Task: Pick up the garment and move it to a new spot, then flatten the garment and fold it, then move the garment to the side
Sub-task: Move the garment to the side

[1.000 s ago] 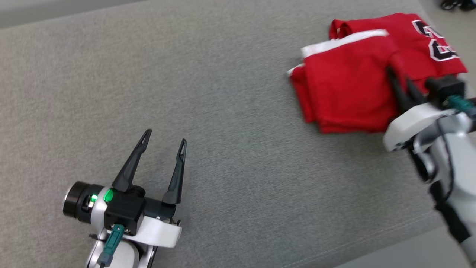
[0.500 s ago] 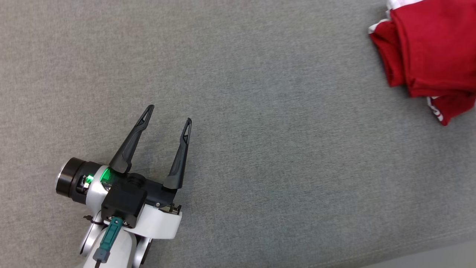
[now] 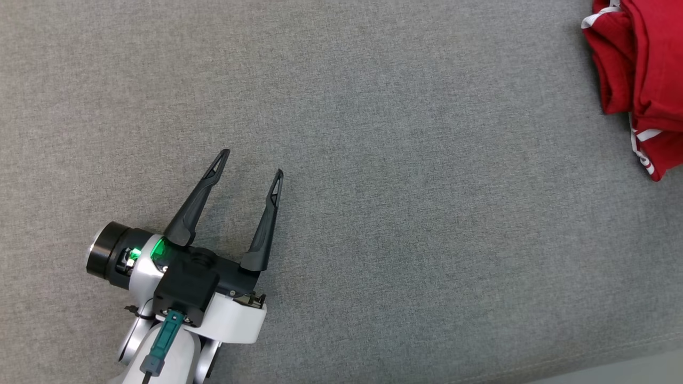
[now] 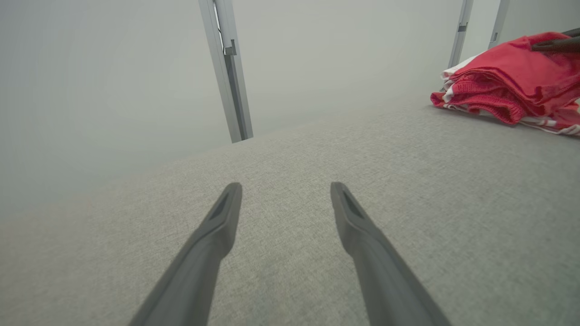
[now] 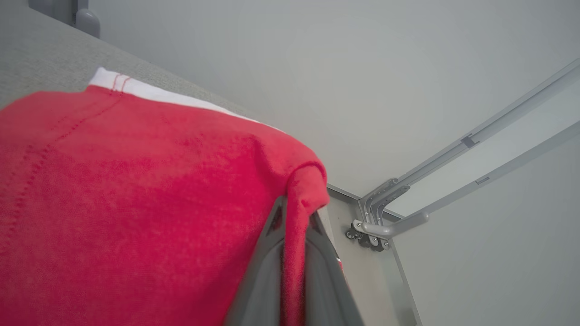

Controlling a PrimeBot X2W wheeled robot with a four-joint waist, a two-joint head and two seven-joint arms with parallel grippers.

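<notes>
Soft knit cloth garment (image 3: 651,53); matt woven fabric table (image 3: 427,160).

— What's carrying everything?
— One broad grey surface (image 3: 405,213), covered in woven cloth, flat and faintly mottled (padded or hard, can't tell from here). Its near edge (image 3: 613,365) cuts across the lower right, with a stitched line just inside it.
— Anything lying on it?
— One item: the red garment (image 3: 645,69), white-trimmed, far off at the right end. It's bunched in several stacked layers, the lowest folds touching the cloth, and a white-striped hem pokes out underneath on the near side. The top layer is drawn up off the heap.
</notes>
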